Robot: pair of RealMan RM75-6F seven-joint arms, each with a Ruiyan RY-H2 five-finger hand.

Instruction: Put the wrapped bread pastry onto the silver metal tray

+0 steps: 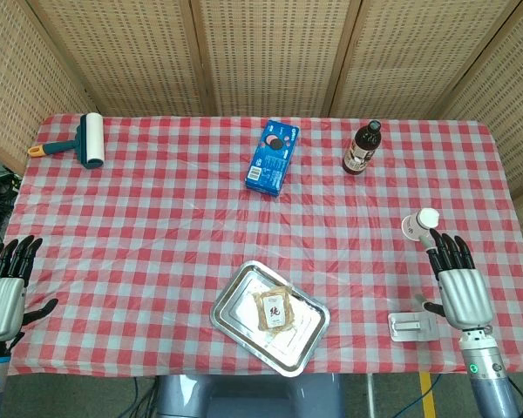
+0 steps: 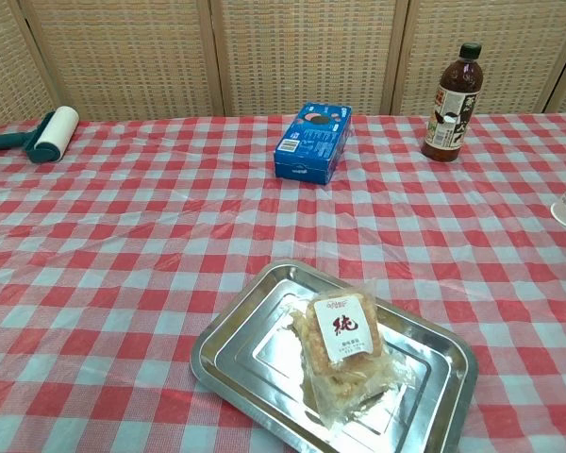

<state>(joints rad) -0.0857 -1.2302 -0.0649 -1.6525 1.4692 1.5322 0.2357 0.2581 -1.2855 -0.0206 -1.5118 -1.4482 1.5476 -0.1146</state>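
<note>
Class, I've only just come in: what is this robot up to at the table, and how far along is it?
Nothing is being handled now. The wrapped bread pastry already lies in the silver metal tray, so the job looks done. The right hand hangs open near the table's right edge, and the left hand open off its left edge.

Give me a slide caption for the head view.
Wrapped bread pastry lies in the silver metal tray; both hands, left and right, open at the table's sides.
</note>
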